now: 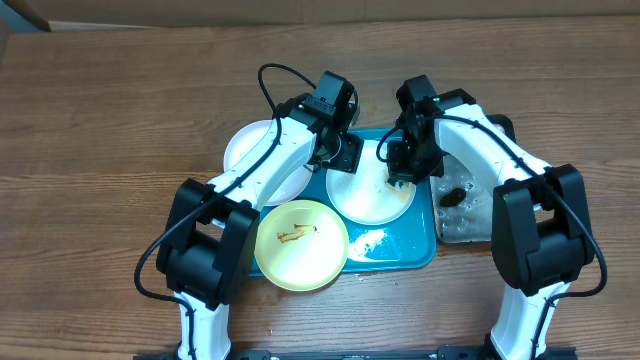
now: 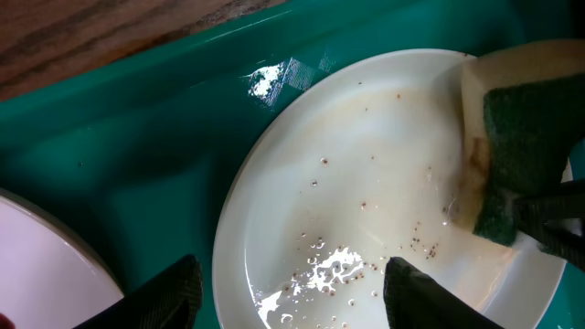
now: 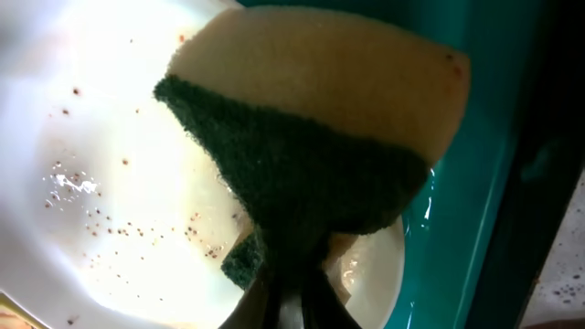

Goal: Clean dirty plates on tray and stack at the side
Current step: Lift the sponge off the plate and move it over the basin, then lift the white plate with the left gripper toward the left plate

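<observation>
A white plate (image 1: 245, 155) lies at the far-left corner of the teal tray (image 1: 420, 250). Whether it rests wholly on the wooden surface (image 1: 100, 150) or overlaps the tray's rim cannot be told. What shows of it has a red smear, so it may still need washing.

Next comes the left pincer (image 2: 291, 279), spread wide. It hovers low over the left rim of the middle white plate (image 1: 365, 195), one finger outside the rim and one over the dish, pinching nothing.

The yellow-green plate (image 1: 300, 245) sits at the tray's near-left corner, overhanging the edge. It carries a brown smear in its middle and looks unwashed.

The middle plate lies inside the tray, wet and shiny, with small dark specks and a brownish film toward its right side. The right pincer (image 3: 285, 306) is pressed together on the green scouring layer of a yellow sponge (image 3: 320, 100), whose face is against that right side. A grey tray (image 1: 465, 225) of foamy water stands just right of the teal one.

As a judgement, the task is still early on. No plate seems done yet and the middle one is being scrubbed. The other two are left to wash, and no stack is formed yet.
</observation>
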Tool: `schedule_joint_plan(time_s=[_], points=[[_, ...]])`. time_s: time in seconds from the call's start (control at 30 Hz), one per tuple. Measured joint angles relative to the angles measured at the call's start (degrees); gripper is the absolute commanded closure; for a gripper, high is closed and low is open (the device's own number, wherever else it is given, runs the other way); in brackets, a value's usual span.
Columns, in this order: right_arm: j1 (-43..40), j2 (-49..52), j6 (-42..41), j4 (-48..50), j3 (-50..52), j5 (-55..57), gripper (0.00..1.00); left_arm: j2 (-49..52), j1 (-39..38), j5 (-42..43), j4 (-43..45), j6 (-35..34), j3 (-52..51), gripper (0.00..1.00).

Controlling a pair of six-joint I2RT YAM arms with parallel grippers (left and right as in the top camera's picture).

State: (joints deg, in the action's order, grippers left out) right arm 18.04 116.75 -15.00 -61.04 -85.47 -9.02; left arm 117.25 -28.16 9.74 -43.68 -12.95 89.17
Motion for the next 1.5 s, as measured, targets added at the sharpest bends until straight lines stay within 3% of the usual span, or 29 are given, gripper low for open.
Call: schedule_joint_plan(time_s=[0.07,0.13,0.67,0.93,1.0,1.4,1.47,1.5], points=[[0.0,0.0,0.0,0.1,0.0,0.0,0.96,0.0,0.0,0.0,0.0,-0.1,0.0,0.59],[0.0,0.0,0.0,0.2,0.0,0.0,0.96,0.0,0.0,0.2,0.0,0.2,0.0,0.65],[0.0,0.0,0.3,-0.8,-0.1,1.7,0.96,0.0,0.0,0.1,-0.3,1.1,0.0,0.57],[0.0,0.0,1.2,-6.4,-6.5,3.2,0.96,0.0,0.0,-1.1,0.2,1.1,-0.3,0.60],[0.0,0.0,1.3,-7.1,-8.4,3.4,0.96,0.0,0.0,-1.5,0.3,1.1,-1.0,0.68],[0.0,0.0,1.6,-8.6,-10.4,4.3,0.96,2.1,0.0,-0.9,2.2,1.3,-3.8,0.67],[0.0,0.0,1.5,-8.9,-10.4,4.5,0.96,3.3,0.0,0.2,3.1,1.3,-3.8,0.76],[0.0,0.0,1.5,-9.0,-10.4,4.6,0.96,4.0,0.0,0.7,3.5,1.2,-3.8,0.85]])
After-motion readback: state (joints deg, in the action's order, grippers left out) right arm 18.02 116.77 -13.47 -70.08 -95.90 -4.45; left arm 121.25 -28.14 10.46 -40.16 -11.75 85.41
